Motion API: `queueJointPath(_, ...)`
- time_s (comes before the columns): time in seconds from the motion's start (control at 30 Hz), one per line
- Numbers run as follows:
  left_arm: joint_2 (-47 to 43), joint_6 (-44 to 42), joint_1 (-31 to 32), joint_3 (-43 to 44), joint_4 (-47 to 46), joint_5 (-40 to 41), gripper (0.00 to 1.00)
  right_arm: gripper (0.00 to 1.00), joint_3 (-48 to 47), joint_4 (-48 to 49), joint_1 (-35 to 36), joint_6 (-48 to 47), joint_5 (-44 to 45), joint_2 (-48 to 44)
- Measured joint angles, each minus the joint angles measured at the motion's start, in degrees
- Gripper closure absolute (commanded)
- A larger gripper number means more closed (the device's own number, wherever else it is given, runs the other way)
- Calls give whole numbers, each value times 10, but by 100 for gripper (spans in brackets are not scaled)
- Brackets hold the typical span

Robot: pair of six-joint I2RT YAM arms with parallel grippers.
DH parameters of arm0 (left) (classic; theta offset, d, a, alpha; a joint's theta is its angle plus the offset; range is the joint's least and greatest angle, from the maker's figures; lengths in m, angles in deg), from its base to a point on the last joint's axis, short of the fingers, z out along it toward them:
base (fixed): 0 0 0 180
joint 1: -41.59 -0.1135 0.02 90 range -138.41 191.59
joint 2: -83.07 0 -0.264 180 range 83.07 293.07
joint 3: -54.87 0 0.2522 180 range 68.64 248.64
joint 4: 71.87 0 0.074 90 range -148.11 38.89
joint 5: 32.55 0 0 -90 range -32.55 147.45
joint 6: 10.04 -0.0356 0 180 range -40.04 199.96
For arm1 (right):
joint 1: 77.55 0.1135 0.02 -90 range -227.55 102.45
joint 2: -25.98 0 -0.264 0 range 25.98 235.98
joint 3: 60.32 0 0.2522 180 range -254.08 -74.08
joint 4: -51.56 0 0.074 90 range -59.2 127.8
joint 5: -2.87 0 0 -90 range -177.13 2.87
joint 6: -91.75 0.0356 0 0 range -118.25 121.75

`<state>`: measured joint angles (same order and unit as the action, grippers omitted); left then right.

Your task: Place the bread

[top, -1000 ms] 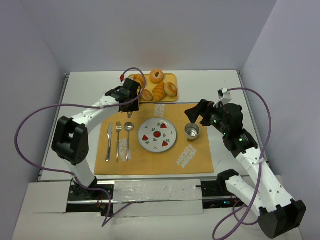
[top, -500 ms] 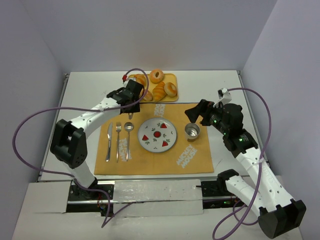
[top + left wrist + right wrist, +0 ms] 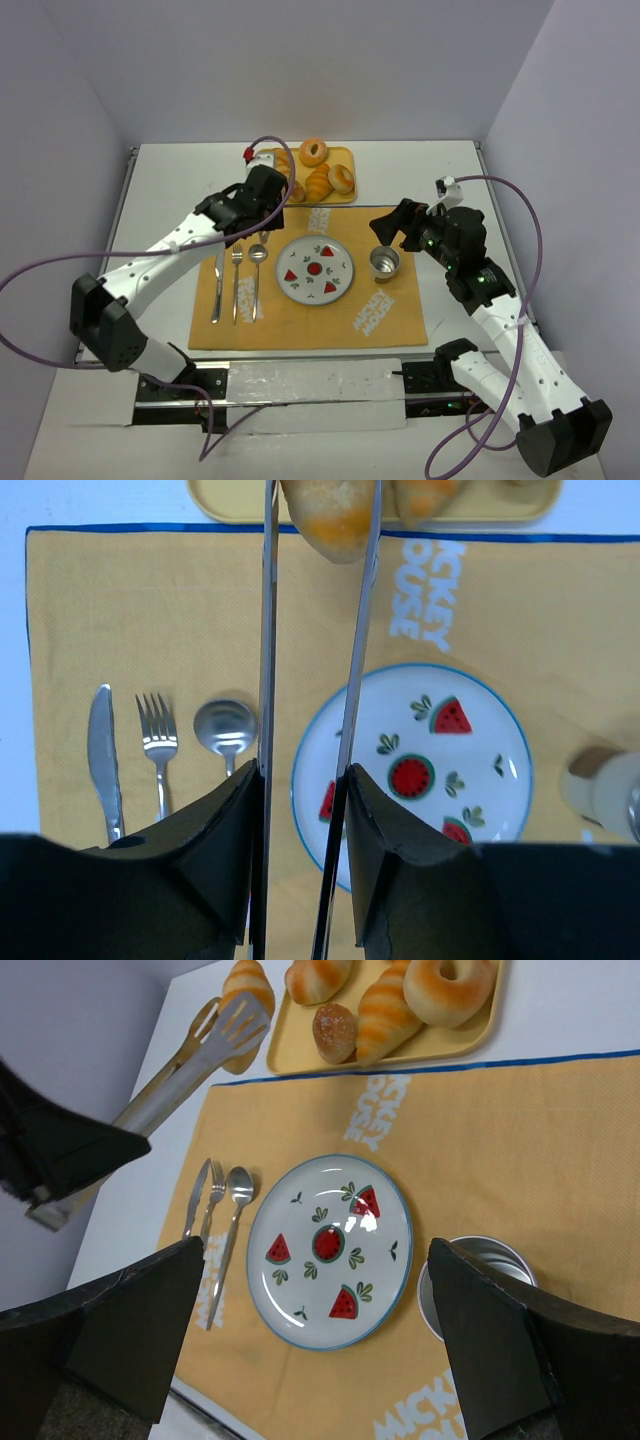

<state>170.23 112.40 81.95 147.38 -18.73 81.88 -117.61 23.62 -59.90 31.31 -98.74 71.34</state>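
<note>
Between the left jaws, clenched tight: tongs [image 3: 351, 680], pinching the bread [image 3: 335, 520] by the tray [image 3: 225, 500] edge, not yet over the plate [image 3: 485, 742]. Might slip out and drop if swung too fast. Right jaws wide apart, empty.

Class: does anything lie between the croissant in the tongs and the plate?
Nothing visible does. The croissant sits between the tips of the tongs at the far edge of the mat; only bare mat separates it from the plate. The spoon lies left of that path.
</note>
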Motion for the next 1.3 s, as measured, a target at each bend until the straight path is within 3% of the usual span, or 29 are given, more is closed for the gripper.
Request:
queueJointPath(0.27,-109,30,66,-86,1,-8,72,0,0,0,0,0,1,3)
queueJointPath(0.67,-146,92,207,-174,15,-14,70,0,1,0,0,0,2,3)
queueJointPath(1.3,-129,141,268,-215,9,-22,56,0,5,0,0,0,7,5)
